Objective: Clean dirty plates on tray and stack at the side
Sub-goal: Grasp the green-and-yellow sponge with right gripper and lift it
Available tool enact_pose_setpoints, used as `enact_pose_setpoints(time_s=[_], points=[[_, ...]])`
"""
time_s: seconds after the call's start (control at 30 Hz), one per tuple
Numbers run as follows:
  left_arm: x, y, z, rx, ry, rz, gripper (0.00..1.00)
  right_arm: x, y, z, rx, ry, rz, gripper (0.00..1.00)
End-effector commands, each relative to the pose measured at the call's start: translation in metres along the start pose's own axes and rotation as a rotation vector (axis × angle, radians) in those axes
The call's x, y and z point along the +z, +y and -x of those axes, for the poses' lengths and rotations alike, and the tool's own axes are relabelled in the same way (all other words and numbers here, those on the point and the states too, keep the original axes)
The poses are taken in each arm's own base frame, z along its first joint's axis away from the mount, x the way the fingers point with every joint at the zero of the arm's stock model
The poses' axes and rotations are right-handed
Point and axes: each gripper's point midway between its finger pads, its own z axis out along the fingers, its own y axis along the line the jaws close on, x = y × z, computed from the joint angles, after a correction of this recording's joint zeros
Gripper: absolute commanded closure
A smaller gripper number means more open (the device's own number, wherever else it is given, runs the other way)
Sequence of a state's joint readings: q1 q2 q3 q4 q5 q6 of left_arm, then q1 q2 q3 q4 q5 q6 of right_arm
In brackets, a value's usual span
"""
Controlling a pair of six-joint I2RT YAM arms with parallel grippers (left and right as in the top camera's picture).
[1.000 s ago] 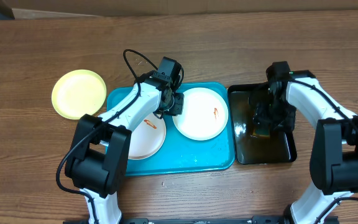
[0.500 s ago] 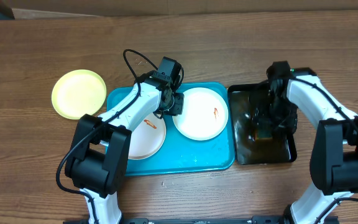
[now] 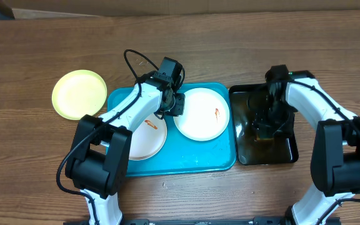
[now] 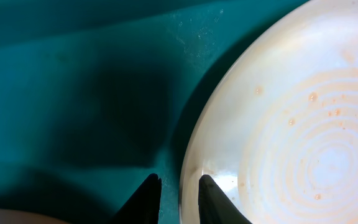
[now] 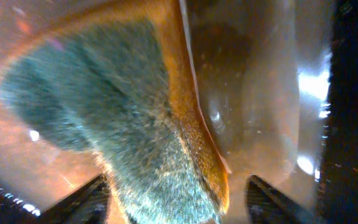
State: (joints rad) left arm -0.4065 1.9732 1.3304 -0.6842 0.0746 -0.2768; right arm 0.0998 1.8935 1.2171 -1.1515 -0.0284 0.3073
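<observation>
Two white plates lie on the turquoise tray (image 3: 167,164). The right white plate (image 3: 200,119) and the left white plate (image 3: 144,140) each bear an orange smear. A yellow-green plate (image 3: 79,94) lies on the table left of the tray. My left gripper (image 3: 177,104) sits at the right plate's left rim. In the left wrist view it (image 4: 179,188) is nearly shut astride the plate's rim (image 4: 194,155), one finger on the tray side and one on the plate. My right gripper (image 3: 267,122) is down in the black basin. In the right wrist view it (image 5: 176,194) is open around a green-and-yellow sponge (image 5: 123,118).
The black basin (image 3: 286,153) holds dark liquid and stands against the tray's right side. Wooden table lies all around. A cable loops above the left arm (image 3: 133,59). A cardboard edge runs along the far side.
My right gripper has shifted a little toward me inside the basin over the sponge. The left arm and the plates have not moved.
</observation>
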Motion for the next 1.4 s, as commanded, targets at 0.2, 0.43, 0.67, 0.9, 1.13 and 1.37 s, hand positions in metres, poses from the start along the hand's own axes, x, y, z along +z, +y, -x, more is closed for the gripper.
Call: enact_pose_setpoints(time_s=[0.2, 0.43, 0.67, 0.9, 1.13, 1.37], points=[[-0.001, -0.003, 0.002, 0.025, 0.003, 0.003, 0.77, -0.010, 0.014, -0.009, -0.010, 0.017, 0.076, 0.90], [-0.001, -0.003, 0.001, 0.024, 0.008, 0.004, 0.76, -0.036, 0.014, 0.018, -0.073, -0.090, 0.043, 0.32], [-0.001, -0.003, 0.001, 0.024, 0.006, 0.004, 0.76, -0.025, 0.013, 0.033, -0.077, -0.159, 0.028, 0.32], [-0.001, -0.003, 0.003, 0.025, -0.002, 0.002, 0.76, -0.021, 0.032, 0.034, -0.089, -0.163, 0.134, 0.84], [-0.001, -0.005, 0.010, -0.007, -0.028, -0.006, 0.72, -0.036, 0.034, 0.036, -0.090, -0.162, 0.139, 0.39], [-0.001, -0.005, 0.010, -0.007, -0.028, -0.006, 0.73, -0.028, 0.029, 0.023, -0.093, -0.110, 0.121, 0.48]])
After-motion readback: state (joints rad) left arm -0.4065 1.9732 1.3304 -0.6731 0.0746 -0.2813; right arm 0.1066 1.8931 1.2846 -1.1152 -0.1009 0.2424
